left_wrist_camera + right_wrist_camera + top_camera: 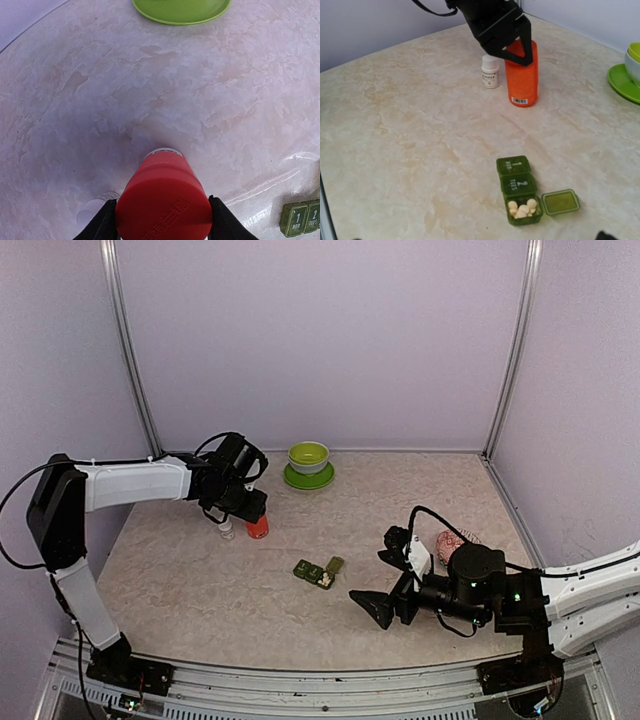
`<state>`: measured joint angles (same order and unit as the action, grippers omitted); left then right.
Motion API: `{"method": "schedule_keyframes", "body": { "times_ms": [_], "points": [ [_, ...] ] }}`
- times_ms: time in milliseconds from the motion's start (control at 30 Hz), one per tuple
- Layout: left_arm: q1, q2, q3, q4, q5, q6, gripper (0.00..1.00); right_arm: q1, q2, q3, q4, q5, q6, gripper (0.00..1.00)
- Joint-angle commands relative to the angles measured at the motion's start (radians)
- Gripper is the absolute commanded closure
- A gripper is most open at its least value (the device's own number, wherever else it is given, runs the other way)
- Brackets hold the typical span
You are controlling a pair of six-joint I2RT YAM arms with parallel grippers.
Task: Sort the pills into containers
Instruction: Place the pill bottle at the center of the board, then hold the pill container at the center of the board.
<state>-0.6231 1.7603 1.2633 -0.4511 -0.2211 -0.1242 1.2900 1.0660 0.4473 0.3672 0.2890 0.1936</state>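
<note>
The containers (519, 184) lie mid-table as a dark green strip of three joined compartments (318, 572). Two lids are shut. The nearest lid (561, 202) is flipped open, and several pale pills (522, 208) lie in that compartment. My left gripper (164, 220) is shut on the top of an upright red bottle (164, 192) that stands on the table (258, 528). My right gripper (383, 572) hangs open just right of the containers, with nothing between its fingers.
A small white bottle (490, 71) stands right beside the red bottle on its left (226, 530). A lime-green bowl on a saucer (308, 462) sits at the back. A red-and-white patterned round object (452, 543) lies behind my right arm. Purple walls enclose the table.
</note>
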Motion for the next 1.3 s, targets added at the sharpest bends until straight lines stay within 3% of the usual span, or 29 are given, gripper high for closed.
{"method": "schedule_keyframes", "body": {
  "times_ms": [0, 233, 700, 800, 1267],
  "points": [
    [0.006, 0.016, 0.037, 0.004, 0.042, 0.011, 0.67, 0.000, 0.005, -0.003, 0.009, 0.003, 0.005, 0.00],
    [0.007, 0.019, 0.031, 0.005, 0.032, 0.005, 0.56, 0.000, 0.015, -0.002, 0.016, -0.002, 0.005, 0.00],
    [0.008, -0.051, 0.000, 0.059, 0.017, -0.018, 0.15, 0.000, 0.015, -0.026, 0.045, 0.004, 0.047, 0.00],
    [0.003, -0.091, -0.019, 0.081, 0.007, -0.028, 0.02, 0.000, 0.014, -0.037, 0.054, 0.010, 0.058, 0.00],
    [-0.151, -0.228, -0.134, 0.166, -0.001, -0.074, 0.01, -0.059, 0.089, -0.051, 0.145, -0.082, 0.190, 0.00]
  ]
}}
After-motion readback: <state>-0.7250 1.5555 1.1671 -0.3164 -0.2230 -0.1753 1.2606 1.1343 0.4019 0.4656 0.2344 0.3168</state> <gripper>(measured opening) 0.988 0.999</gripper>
